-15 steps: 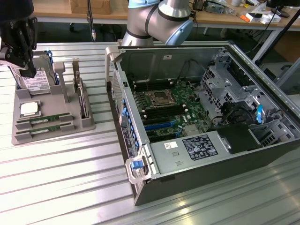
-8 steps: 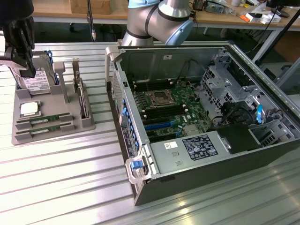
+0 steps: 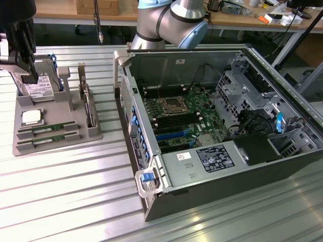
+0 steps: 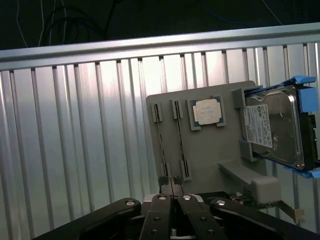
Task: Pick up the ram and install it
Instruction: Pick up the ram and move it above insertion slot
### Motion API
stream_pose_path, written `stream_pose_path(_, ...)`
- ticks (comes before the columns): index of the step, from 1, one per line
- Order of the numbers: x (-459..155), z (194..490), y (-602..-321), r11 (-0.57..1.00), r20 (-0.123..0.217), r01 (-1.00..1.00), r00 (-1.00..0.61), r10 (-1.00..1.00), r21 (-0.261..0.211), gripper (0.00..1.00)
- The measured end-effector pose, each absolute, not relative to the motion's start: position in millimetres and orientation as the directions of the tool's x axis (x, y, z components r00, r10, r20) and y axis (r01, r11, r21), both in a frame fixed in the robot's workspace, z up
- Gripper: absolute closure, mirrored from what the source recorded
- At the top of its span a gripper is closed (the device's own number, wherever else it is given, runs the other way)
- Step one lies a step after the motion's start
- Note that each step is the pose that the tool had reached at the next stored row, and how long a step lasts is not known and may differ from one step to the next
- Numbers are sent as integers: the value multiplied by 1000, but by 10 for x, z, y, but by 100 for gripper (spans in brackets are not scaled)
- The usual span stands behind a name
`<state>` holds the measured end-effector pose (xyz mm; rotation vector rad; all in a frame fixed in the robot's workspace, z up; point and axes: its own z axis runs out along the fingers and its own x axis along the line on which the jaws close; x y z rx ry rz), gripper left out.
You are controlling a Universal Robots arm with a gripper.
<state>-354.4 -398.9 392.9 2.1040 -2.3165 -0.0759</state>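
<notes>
Evidently the pick-up is not yet made. The open computer case (image 3: 217, 126) sits on the table, and the exterior view shows its memory slots. On the grey tray (image 3: 50, 145), the ram (image 3: 48, 129) lies as two slotted sticks at the edge away from the hard drive (image 3: 38, 88). The gripper (image 3: 29, 75) hangs over the tray, closed and empty. In the wrist view its tips appear near the sticks' ends. A grasp calls for parted jaws squared to one thin edge.

The arm (image 3: 171, 22) is seen bent at a grey-and-blue joint. The gripper (image 4: 170, 185) is positioned at the exterior view's left, jaws closed fully together.
</notes>
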Motion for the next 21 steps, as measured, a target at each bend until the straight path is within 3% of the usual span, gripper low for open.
stream_pose_path(6, -3543, 3929, -3989, 95, -24, -995, -96, -995, 43, 89)
stream_pose_path(7, -3543, 3929, -3989, 95, -24, -995, -96, -995, 43, 76)
stream_pose_path(9, -3543, 3929, -3989, 95, -24, -995, -96, -995, 43, 64)
stream_pose_path(21, -3537, 3841, -3989, 95, -24, -995, -96, -995, 43, 64)
